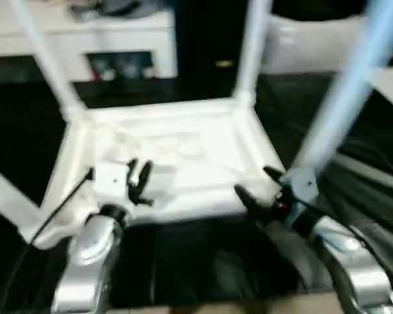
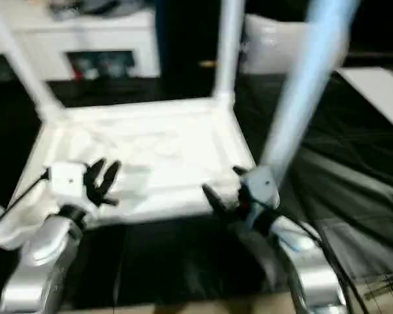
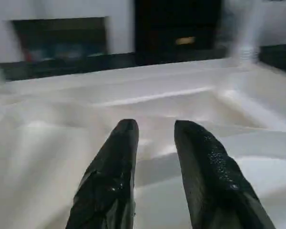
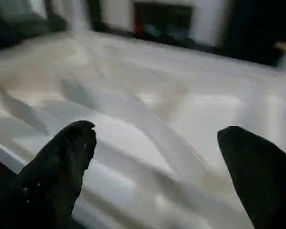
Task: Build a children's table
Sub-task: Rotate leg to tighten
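Note:
The children's table lies upside down on the dark floor, its white ribbed underside [image 1: 183, 147] facing up. Legs stand in its corner sockets: far left leg [image 1: 46, 59], far right leg [image 1: 252, 46], near right leg [image 1: 347, 91]. Another leg [image 1: 3, 193] slants off at the near left. My left gripper [image 1: 139, 180] hovers over the top's near left part, jaws a little apart with nothing between them [image 3: 157, 126]. My right gripper [image 1: 259, 185] stands wide open at the near right corner, just left of that leg's base, over the ribbed underside [image 4: 148, 114].
A white low cabinet [image 1: 85, 39] stands at the back left and a white bin [image 1: 314, 39] at the back right. Dark mat [image 1: 203, 261] covers the floor between me and the table. A black cable [image 1: 59, 209] trails from my left wrist.

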